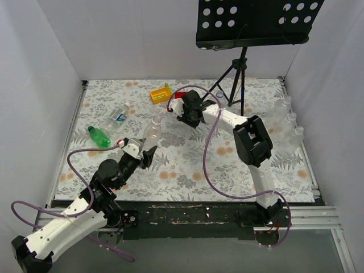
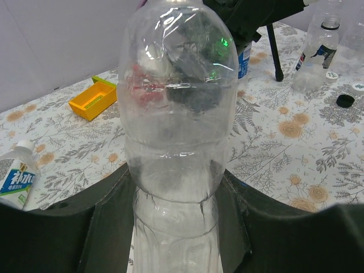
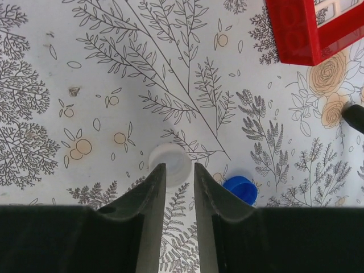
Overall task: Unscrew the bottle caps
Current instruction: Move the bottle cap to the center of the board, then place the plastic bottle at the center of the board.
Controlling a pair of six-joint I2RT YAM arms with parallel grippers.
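Light is bright and diffuse off the white walls (image 1: 142, 40), so shadows are soft. Only a faint grey smudge lies just ahead of the right gripper (image 3: 180, 170), whose near parts go almost black. Between the fingers of the left gripper (image 2: 176, 193), the clear bottle (image 2: 176, 114) carries white glare streaks and a green glint, and warps whatever lies behind it.

White cap (image 3: 170, 158) at tool (image 3: 179, 166) tips; blue cap (image 3: 240, 189) beside; jaws slightly apart.

The bottle (image 2: 176, 114) is formed of clear, glossy plastic; the white cap (image 3: 170, 154) of smooth plastic; the desk (image 3: 85, 68) surface is printed and matt.
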